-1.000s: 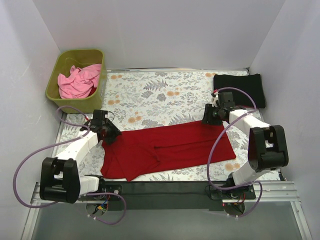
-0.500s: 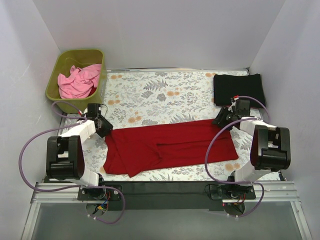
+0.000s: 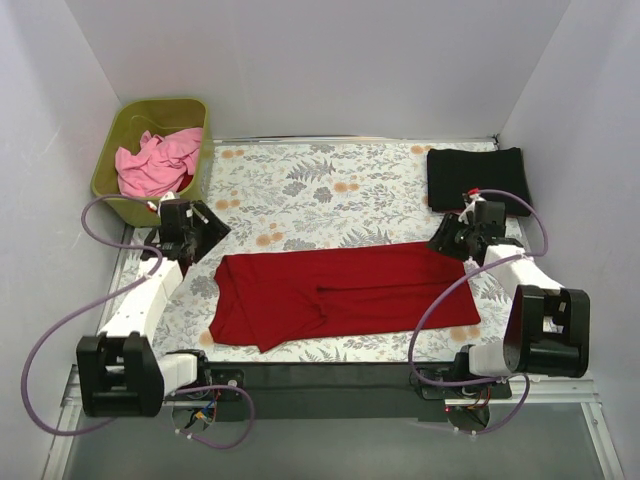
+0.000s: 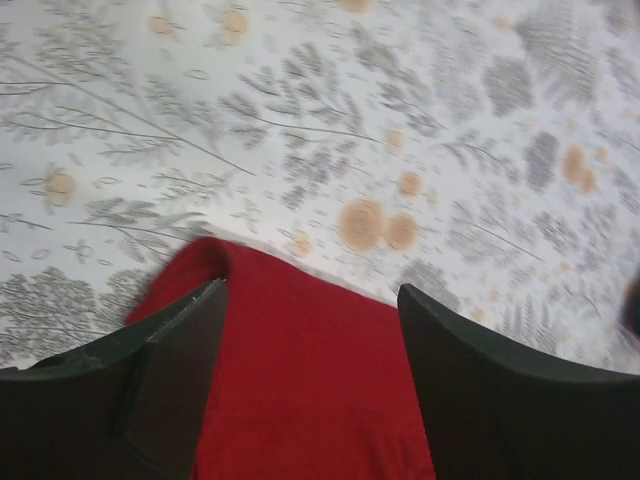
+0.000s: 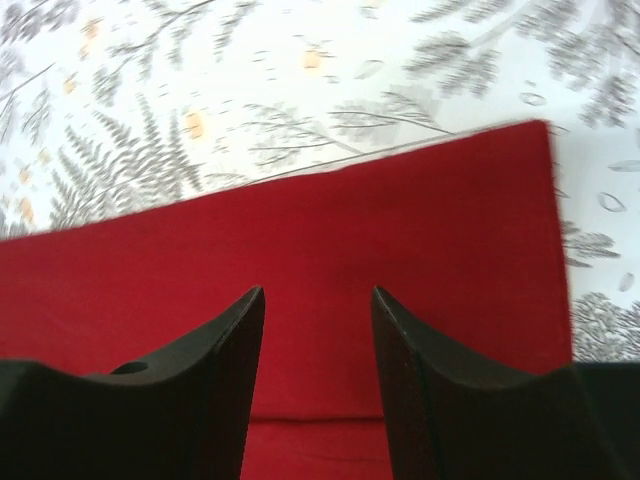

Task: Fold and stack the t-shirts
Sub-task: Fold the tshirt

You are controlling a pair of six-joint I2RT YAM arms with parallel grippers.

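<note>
The dark red t-shirt (image 3: 340, 293) lies flat and folded into a long strip across the near half of the floral table cloth (image 3: 320, 190). It also shows in the left wrist view (image 4: 300, 380) and the right wrist view (image 5: 330, 250). My left gripper (image 3: 203, 232) is open and empty above the shirt's far left corner (image 4: 312, 290). My right gripper (image 3: 450, 238) is open and empty above the shirt's far right corner (image 5: 318, 292). The black t-shirt (image 3: 477, 178) lies folded at the far right. The light pink t-shirt (image 3: 155, 160) is crumpled in the bin.
The olive-green plastic bin (image 3: 125, 120) stands at the far left, off the cloth's corner. White walls close in the table on three sides. Purple cables loop from both arms near the table's side edges.
Both grippers have drawn back outward and away from the red shirt's far corners, the left one toward the bin, the right one toward the black shirt. The red shirt now lies flatter.
</note>
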